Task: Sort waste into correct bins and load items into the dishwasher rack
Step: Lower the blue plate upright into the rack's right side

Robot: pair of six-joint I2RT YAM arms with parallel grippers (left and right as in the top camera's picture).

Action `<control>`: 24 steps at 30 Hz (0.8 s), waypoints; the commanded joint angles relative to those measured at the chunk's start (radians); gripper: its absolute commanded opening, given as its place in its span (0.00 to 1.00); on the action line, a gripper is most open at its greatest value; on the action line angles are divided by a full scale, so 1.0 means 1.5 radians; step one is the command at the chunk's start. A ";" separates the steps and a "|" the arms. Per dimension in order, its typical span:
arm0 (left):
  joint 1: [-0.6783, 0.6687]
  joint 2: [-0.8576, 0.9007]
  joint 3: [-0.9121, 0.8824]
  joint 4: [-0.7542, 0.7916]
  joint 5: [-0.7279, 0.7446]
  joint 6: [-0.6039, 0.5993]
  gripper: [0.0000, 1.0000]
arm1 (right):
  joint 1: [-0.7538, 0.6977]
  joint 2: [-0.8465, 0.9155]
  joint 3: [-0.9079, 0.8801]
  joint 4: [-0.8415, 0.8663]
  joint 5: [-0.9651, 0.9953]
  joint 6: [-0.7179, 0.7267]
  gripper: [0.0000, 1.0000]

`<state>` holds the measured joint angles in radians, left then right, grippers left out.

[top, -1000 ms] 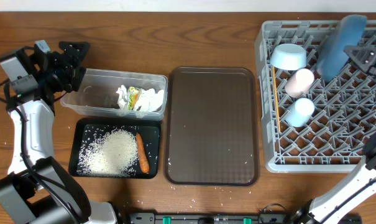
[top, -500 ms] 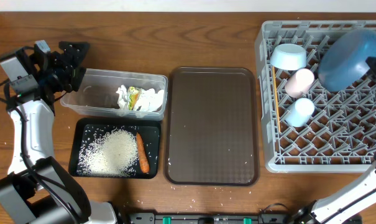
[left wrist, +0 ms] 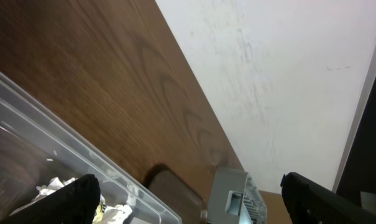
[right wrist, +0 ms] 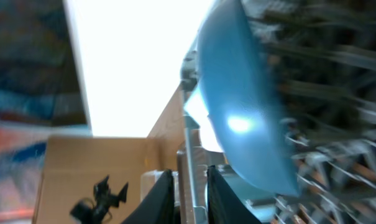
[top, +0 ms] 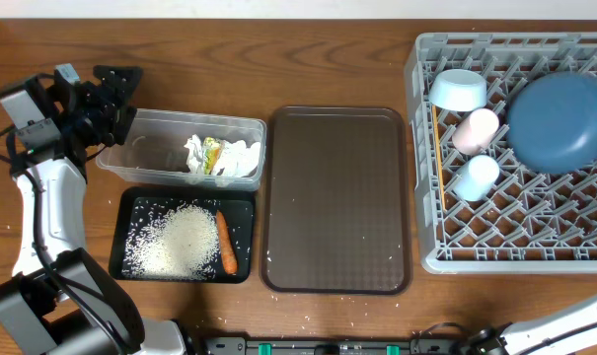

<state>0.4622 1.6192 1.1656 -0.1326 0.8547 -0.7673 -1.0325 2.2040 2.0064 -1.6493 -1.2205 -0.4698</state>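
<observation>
**Lying in the rack, the blue plate is clear of the right claw**

Lying face-down on the pegs, the blue plate [top: 559, 123] is just beyond the fingertips of the right claw [right wrist: 190, 175]. The claw's fingers stand a narrow way apart and hold nothing. No finger touches the plate, and the view is blurred. The plate is in the grey dishwasher rack [top: 515, 251], whose wall shows through the gap between the fingers.

Past the plate, away from that claw, the white bowl [top: 458, 89], pink cup [top: 476, 129] and light blue cup [top: 474, 177] lie in a row. The chopsticks [top: 438, 158] run along the rack's edge beside them. Further on sits the brown serving tray [top: 337, 197].

The left claw [top: 128, 97] is spread wide and empty, hanging over the near end of the clear tub [top: 155, 153]. The tissues [top: 241, 158] and green-yellow wrapper [top: 213, 153] sit at the tub's far end from it. Beside the tub, the black tray [top: 138, 202] holds rice [top: 175, 240] and the carrot [top: 225, 243].
</observation>
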 commanded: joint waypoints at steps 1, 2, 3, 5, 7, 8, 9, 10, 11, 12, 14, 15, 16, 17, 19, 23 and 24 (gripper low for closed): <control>0.002 -0.015 -0.001 0.000 0.006 -0.006 0.95 | -0.024 -0.014 -0.003 0.006 0.042 0.059 0.22; 0.002 -0.015 -0.001 0.000 0.006 -0.006 0.95 | -0.028 -0.014 -0.003 0.005 0.042 0.059 0.22; 0.002 -0.015 -0.001 0.000 0.006 -0.006 0.95 | -0.033 -0.015 -0.003 0.005 0.041 0.059 0.23; 0.002 -0.015 -0.001 0.000 0.006 -0.006 0.95 | -0.034 -0.015 -0.003 0.005 0.041 0.059 0.23; 0.002 -0.015 -0.001 0.000 0.006 -0.006 0.95 | -0.031 -0.017 -0.003 0.005 0.041 0.059 0.23; 0.002 -0.015 -0.001 0.000 0.006 -0.006 0.95 | -0.027 -0.018 -0.003 0.005 0.041 0.059 0.24; 0.002 -0.015 -0.001 0.000 0.006 -0.006 0.95 | -0.022 -0.020 -0.003 0.005 0.041 0.059 0.24; 0.002 -0.015 -0.001 0.000 0.006 -0.006 0.95 | -0.016 -0.023 -0.003 0.005 0.041 0.059 0.24; 0.002 -0.015 -0.001 0.000 0.006 -0.006 0.95 | -0.007 -0.027 -0.003 0.005 0.041 0.059 0.24; 0.002 -0.015 -0.001 0.000 0.006 -0.006 0.95 | 0.001 -0.031 -0.002 0.006 0.041 0.059 0.24; 0.002 -0.015 -0.001 0.000 0.006 -0.006 0.95 | 0.025 -0.041 -0.002 0.010 0.045 0.059 0.24; 0.002 -0.015 -0.001 0.000 0.006 -0.006 0.95 | 0.043 -0.048 0.001 0.012 0.057 0.059 0.24; 0.002 -0.015 -0.001 0.000 0.006 -0.006 0.95 | 0.060 -0.055 0.007 0.013 0.074 0.059 0.25; 0.002 -0.015 -0.001 0.000 0.006 -0.006 0.95 | 0.079 -0.063 0.014 0.013 0.094 0.060 0.25; 0.002 -0.015 -0.001 0.000 0.006 -0.006 0.95 | 0.120 -0.080 0.034 0.021 0.132 0.074 0.25; 0.002 -0.015 -0.001 0.000 0.006 -0.006 0.95 | 0.213 -0.121 0.081 0.055 0.245 0.128 0.30; 0.002 -0.015 -0.001 0.000 0.006 -0.006 0.95 | 0.243 -0.133 0.094 0.071 0.301 0.159 0.31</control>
<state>0.4622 1.6192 1.1656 -0.1326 0.8547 -0.7673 -0.7547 2.0937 2.0823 -1.5631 -0.9485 -0.3275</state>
